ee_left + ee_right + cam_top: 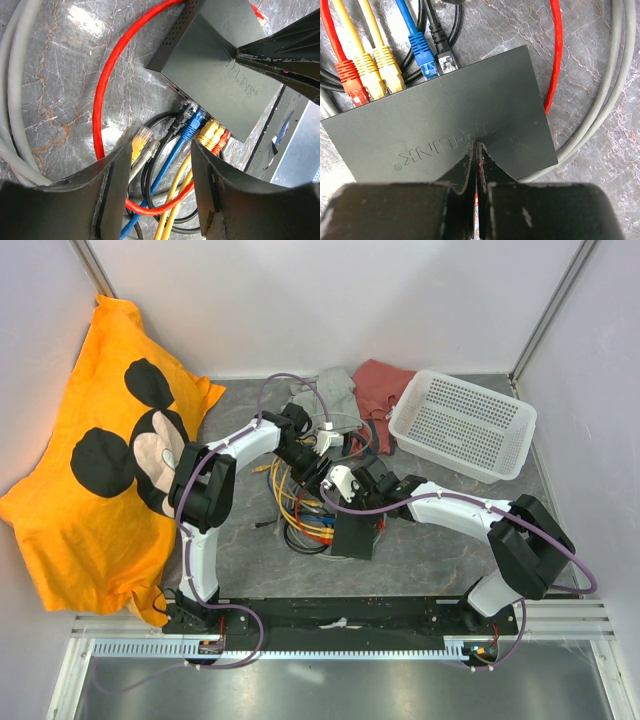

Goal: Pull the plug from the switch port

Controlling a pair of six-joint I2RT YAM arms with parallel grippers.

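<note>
The left hand (160, 167) hangs over the cable tangle with its fingers spread wide and nothing between them. Through that gap, its wrist view shows a loose plug (142, 141) lying unplugged on the marbled tabletop (60, 75). Just beyond it, the blue plug (190, 127) is seated in the edge of the switch (210, 65). Five plugs fill that edge in a row: the red plug (351, 82), two yellow plugs (390, 70), the blue one and the black plug (445, 59). Which socket the task means I cannot tell. Further right, the right hand (476, 150) has its fingers pressed together, tips resting on the switch's lid, apparently pinning it down. Several things could go wrong, as I judge it. The plugs sit touching one another, so the spread fingers could close on two at once, or on a cable rather than a plug body. A pull with the latch unpressed may drag the whole switch, since the right hand bears on one narrow point that could slip. The red cable (100, 100) looping alongside could also snag.
</note>
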